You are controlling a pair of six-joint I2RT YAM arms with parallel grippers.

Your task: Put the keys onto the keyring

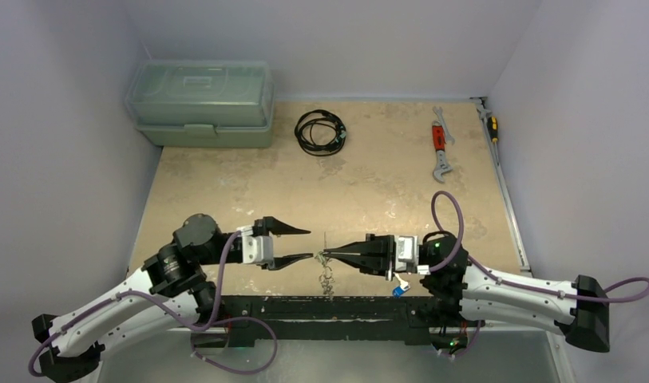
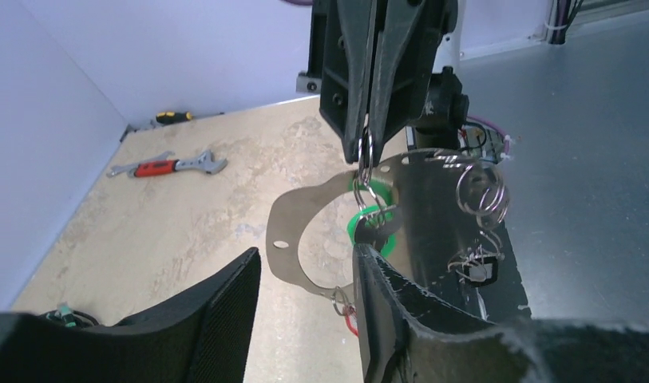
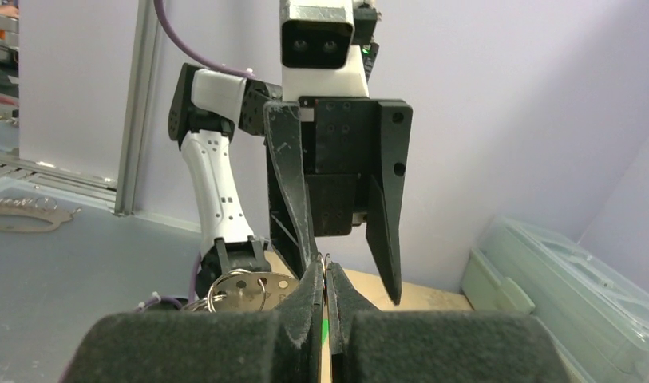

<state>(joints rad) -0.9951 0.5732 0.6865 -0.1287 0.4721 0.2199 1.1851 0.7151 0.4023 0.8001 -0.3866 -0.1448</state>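
Glossy metal keyring (image 2: 279,219), matt mottled tabletop (image 1: 369,183) (toolbox (image 1: 201,104): translucent plastic)

The keyring (image 2: 367,171) is a flat metal plate with a large hole and small wire rings. It hangs upright with one of its rings pinched between the closed tips of the right gripper (image 2: 369,145). It sits over the near edge of the bench (image 1: 369,183), about midway between left and right. A green-headed key (image 2: 370,217) hangs at its lower end, only partly in view. More keys (image 1: 327,279) dangle below in a loose bunch with small wire rings, and a red head (image 2: 350,323) shows lowest. A blue tag (image 1: 398,290) hangs further right, near the bench edge. It is apart from the bunch.
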